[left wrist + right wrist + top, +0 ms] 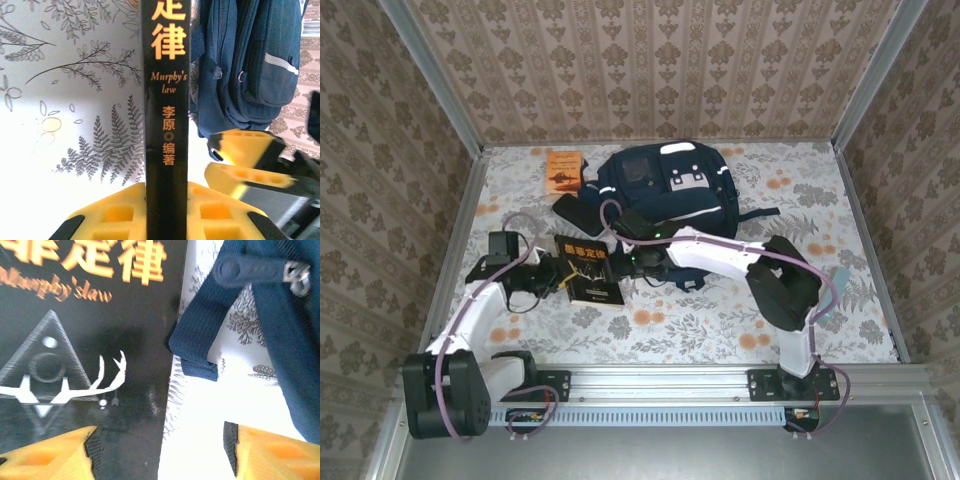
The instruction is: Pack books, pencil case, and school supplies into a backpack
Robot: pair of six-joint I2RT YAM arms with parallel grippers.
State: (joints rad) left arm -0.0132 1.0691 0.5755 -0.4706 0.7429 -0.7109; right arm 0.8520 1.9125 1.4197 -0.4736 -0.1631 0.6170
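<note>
Both grippers meet at the black gold-lettered book (pixel 588 272), just beside the backpack (pixel 670 190) on its near side: the left gripper (pixel 166 200) pinches its spine, while the right gripper (pixel 160 440), spread wide over the opposite edge, should probably clamp squarely before any lift.

You have a cloth (pixel 720 320) spread over the whole table, pale with grey leaf sprigs and orange blooms. In the left wrist view you see its fern prints (pixel 90 150) close up. Beige patterned wallpaper (pixel 650 60) covers the 3 walls around you. 2 metal posts (pixel 430 75) rise from the far corners. A metal rail (pixel 660 380) runs along the near edge.
</note>
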